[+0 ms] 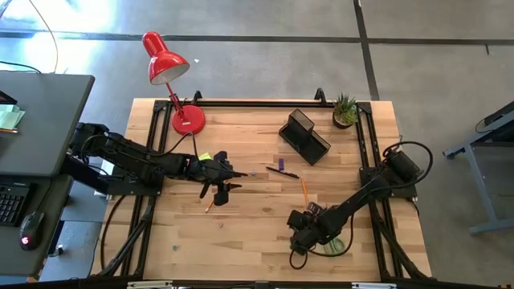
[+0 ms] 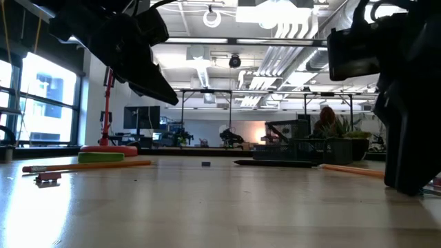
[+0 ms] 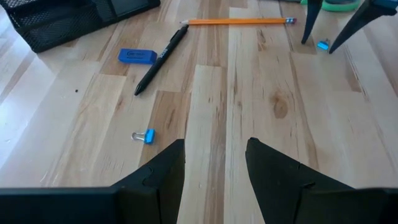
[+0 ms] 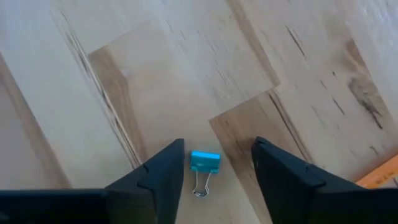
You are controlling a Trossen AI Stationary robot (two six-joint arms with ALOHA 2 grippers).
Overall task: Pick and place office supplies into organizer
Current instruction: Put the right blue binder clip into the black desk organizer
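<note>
the organizer stands near the potted plant and looks empty; the pen, pencil and eraser lie on the table, so nearly all is left. the right gripper is low with fingers open around a blue binder clip, not touching it. the left gripper hovers mid-table, open and empty.

On the pale wooden plank table, taking the high view as a clock face, the small black wire-mesh organizer sits at about one o'clock, with the small green potted plant just beyond it toward two. The red desk lamp stands at eleven. Near the centre lies a dark pen, a thin orange pencil just toward five from it. A small blue binder clip lies between the right gripper's parted fingers at five o'clock.
</note>
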